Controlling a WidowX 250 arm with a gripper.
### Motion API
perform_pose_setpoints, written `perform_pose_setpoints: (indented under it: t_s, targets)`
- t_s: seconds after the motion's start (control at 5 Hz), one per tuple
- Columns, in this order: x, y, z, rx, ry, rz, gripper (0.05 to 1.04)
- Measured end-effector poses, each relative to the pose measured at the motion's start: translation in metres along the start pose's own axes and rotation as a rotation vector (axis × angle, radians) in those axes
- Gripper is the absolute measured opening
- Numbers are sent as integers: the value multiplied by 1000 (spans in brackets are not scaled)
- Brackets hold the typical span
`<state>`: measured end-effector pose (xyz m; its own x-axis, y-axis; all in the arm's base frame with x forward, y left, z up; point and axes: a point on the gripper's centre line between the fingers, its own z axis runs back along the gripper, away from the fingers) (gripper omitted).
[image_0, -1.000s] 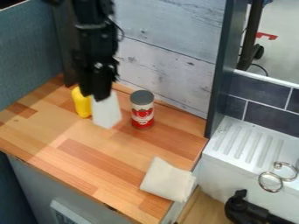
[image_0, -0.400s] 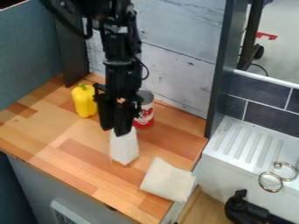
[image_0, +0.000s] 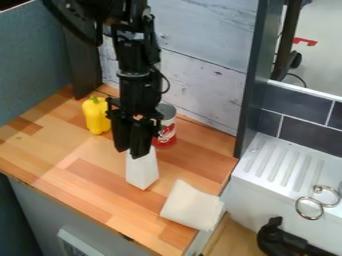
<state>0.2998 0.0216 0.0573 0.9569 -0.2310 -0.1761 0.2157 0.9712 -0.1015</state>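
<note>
**Gripper (image_0: 131, 151) on white block (image_0: 141, 172)**

Jaws: pinching the block's upper end. Block location: between the can (image_0: 166, 134) and the folded cloth (image_0: 192, 205). Cloth: at the worktop (image_0: 73, 177) edge beside the sink (image_0: 284, 167). Can: near the wall-side edge. Yellow pepper (image_0: 97, 118): near the far corner.

A brown wooden block-patterned table (image_0: 83, 175) bears a yellow toy bell pepper (image_0: 97, 118) at eleven o'clock, a red-and-white cylindrical can (image_0: 168, 134) at one, folded cream cloth (image_0: 192, 206) at four.
</note>
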Motion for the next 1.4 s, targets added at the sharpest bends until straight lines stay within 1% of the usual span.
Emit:
perform_pose_setpoints:
  t_s: [0.2, 0.4, 0.6, 0.8, 1.0, 1.4]
  targets:
    - [1, -3, -3, -15, -12, -5, 848]
    - [-3, -6, 23, 8, -93, 4, 1017]
    - [-14, -8, 48, 46, -149, 34, 1009]
    - [-41, -8, 78, 105, -173, 50, 1009]
    - [-63, 18, 89, 158, -157, 110, 1009]
    - [-66, 22, 89, 158, -152, 125, 1009]
